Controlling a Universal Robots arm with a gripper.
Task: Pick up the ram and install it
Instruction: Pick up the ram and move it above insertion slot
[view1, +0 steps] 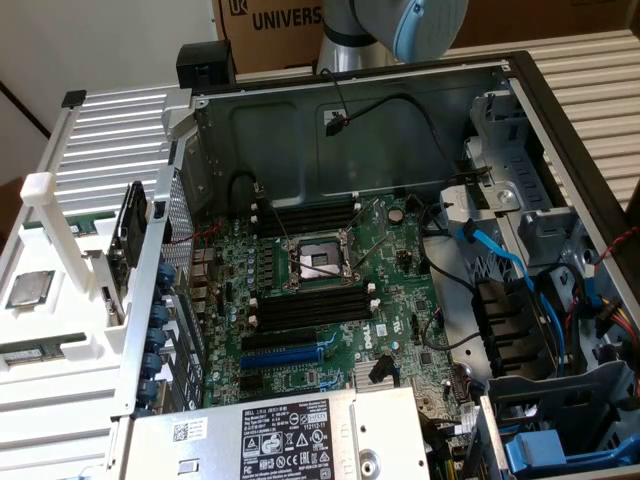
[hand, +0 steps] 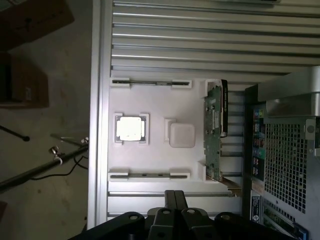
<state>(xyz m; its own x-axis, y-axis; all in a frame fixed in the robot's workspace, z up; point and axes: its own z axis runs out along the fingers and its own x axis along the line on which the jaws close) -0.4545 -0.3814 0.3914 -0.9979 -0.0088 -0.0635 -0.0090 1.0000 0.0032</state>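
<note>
Hovering over the white tray (hand: 155, 105) with its pincer (hand: 175, 196) pinched shut and empty, the arm would do well to square up across the ram (hand: 145, 175), which lies in the near cradle, at the exterior view's left of the computer case (view1: 400, 130).

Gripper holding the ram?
No: the gripper is shut on nothing; the ram lies in its clips on the white tray.

Bkgd: cardboard box (view1: 270, 35), white wall (view1: 100, 40), grey floor (hand: 45, 210).
</note>
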